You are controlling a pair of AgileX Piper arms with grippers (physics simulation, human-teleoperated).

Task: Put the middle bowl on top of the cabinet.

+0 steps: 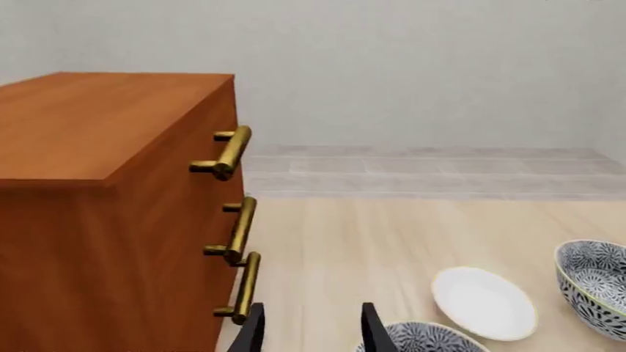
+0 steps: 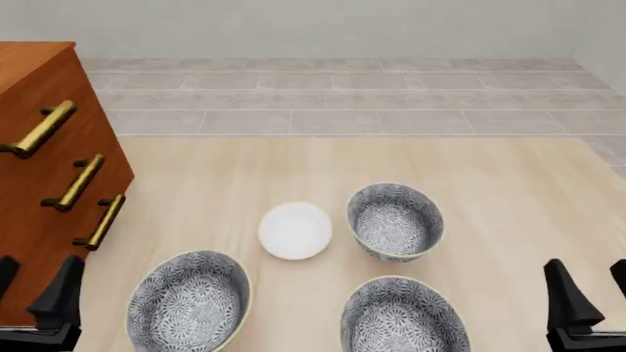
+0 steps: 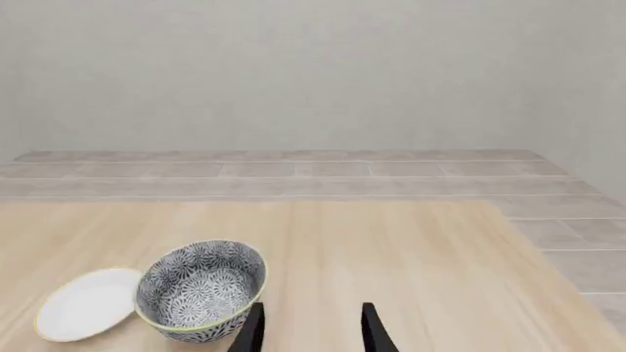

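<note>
On pale wood, the floral middle bowl (image 2: 403, 317) sits between two parted, empty claws.

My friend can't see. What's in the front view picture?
Three flowery grey bowls and a small white dish sit on a pale wooden table. A tall brown cabinet stands at the left.

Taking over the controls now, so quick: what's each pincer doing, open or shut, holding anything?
Left pincer: open, holding nothing, beside the cabinet.
Right pincer: open, holding nothing, away from the bowls.
</note>
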